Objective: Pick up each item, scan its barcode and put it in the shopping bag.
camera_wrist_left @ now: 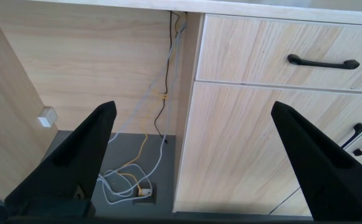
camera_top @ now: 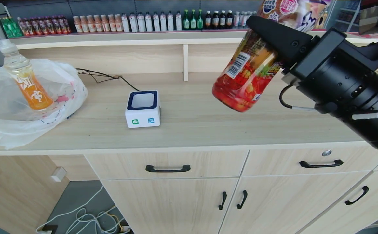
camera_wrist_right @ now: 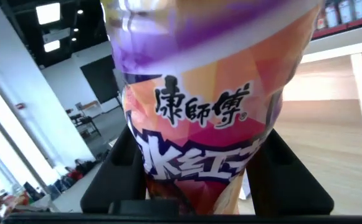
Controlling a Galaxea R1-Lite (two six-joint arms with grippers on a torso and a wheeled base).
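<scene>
Above the right half of the surface (camera_top: 208,126), the right end effector (camera_top: 268,44) pinches a tilted red bottle (camera_top: 244,81), well apart from the scanner (camera_top: 142,109) mid-surface. Shopping bag (camera_top: 0,110) with an orange drink (camera_top: 28,81) sits at the left edge. Left end effector (camera_wrist_left: 193,155) hangs spread before the cabinet fronts (camera_wrist_left: 249,112).

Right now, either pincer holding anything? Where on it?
Right pincer grips the red drink bottle around its labelled mid-body, tilted over the counter. Left pincer open, empty.

Arm hardware.
We log right end effector (camera_top: 267,35) matte black, wedge-fingered, two recessed screws (camera_top: 294,43), thin looped cable (camera_top: 281,96) at wrist (camera_top: 335,74); left end effector (camera_wrist_left: 193,107) black, tapered.
</scene>
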